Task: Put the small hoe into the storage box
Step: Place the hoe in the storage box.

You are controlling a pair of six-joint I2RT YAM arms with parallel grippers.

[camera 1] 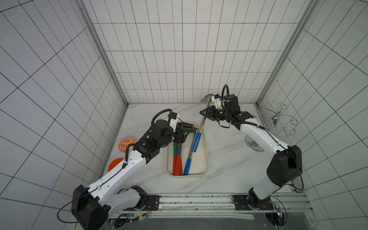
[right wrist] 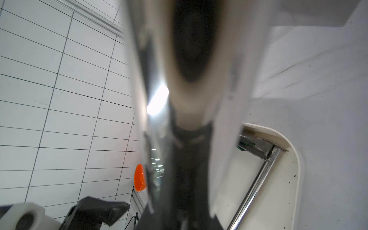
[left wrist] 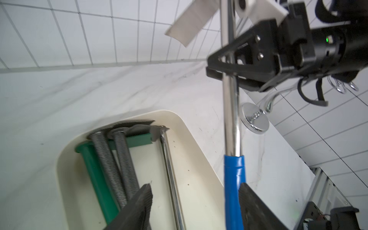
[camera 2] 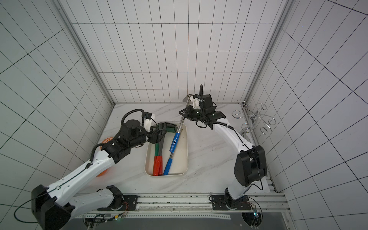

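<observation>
Slippage risk: your right gripper [camera 1: 203, 115] pinches the small hoe [camera 1: 196, 141] by its chrome shaft, one o'clock of the storage box [camera 1: 201, 161]; left gripper [left wrist: 194, 188] gapes empty.

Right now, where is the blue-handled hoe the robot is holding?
In both top views the held hoe slants above the far right part of the storage box; the right gripper clamps its chrome shaft, blade up toward the back wall.

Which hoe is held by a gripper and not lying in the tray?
The blue-handled hoe slanting over the tray: the right gripper clamps its shiny shaft. The other hoes, one also blue-handled, lie inside.
</observation>
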